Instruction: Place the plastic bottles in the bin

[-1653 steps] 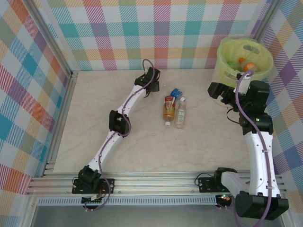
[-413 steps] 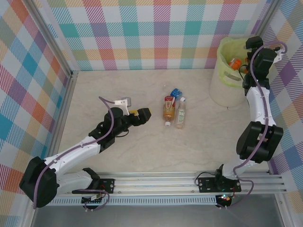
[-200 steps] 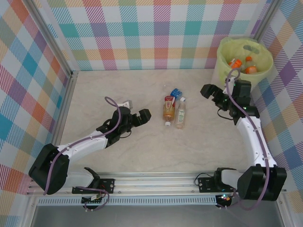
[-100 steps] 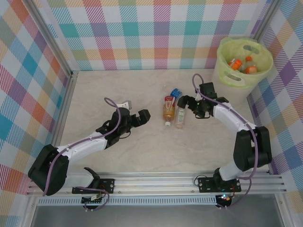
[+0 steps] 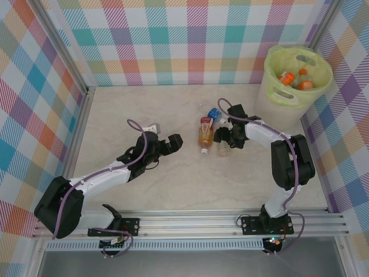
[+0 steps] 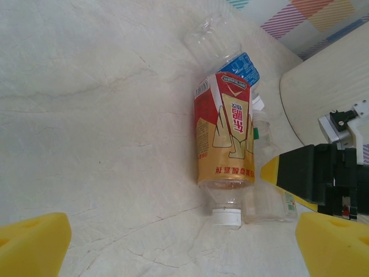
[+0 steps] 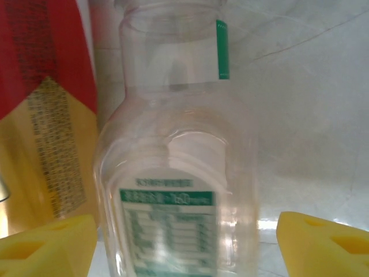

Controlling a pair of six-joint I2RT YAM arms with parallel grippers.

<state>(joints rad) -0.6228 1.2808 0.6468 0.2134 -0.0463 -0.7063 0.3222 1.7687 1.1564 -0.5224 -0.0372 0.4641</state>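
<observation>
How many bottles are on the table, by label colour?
Red-and-gold label bottle: 1
Blue label bottle: 1
Green-and-white label bottle: 1
Total: 3

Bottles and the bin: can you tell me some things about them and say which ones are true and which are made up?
1. The bin has bottles inside it. True.
2. The red-and-orange bottle stands upright. False: it lies on its side on the table.
3. The right claw sits around the clear bottle with the green label. True.
4. The left claw holds a bottle. False: it is open and empty, apart from the bottles.
</observation>
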